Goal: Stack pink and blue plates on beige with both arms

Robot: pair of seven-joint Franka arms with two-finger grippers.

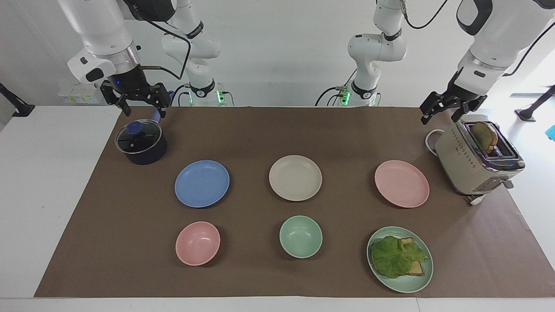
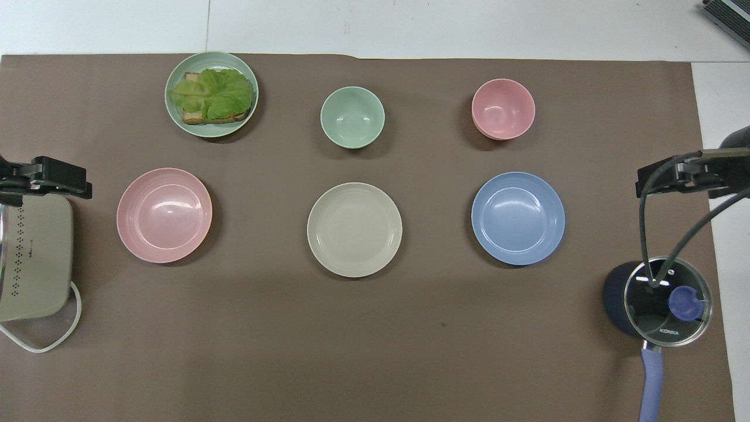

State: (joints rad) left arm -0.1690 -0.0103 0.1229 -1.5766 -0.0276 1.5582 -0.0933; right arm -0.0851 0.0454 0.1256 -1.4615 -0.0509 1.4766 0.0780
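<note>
Up near us, our right gripper (image 1: 141, 112) hangs wide open and empty above the pot (image 1: 141, 142). Our left gripper (image 1: 439, 117) hangs wide open and empty by the toaster (image 1: 475, 160). Farther out, the blue plate (image 1: 202, 183), beige plate (image 1: 295, 177) and pink plate (image 1: 402, 183) lie in a row, well apart, with bare brown mat (image 1: 260, 134) around every rim.

Pink bowl (image 1: 197, 243), green bowl (image 1: 301, 236), green plate (image 1: 399, 259) with lettuce and toast: 6 o'clock row in facing view. Lidded saucepan (image 1: 141, 142) at 10 o'clock; toaster (image 1: 478, 158) at 3 o'clock.
</note>
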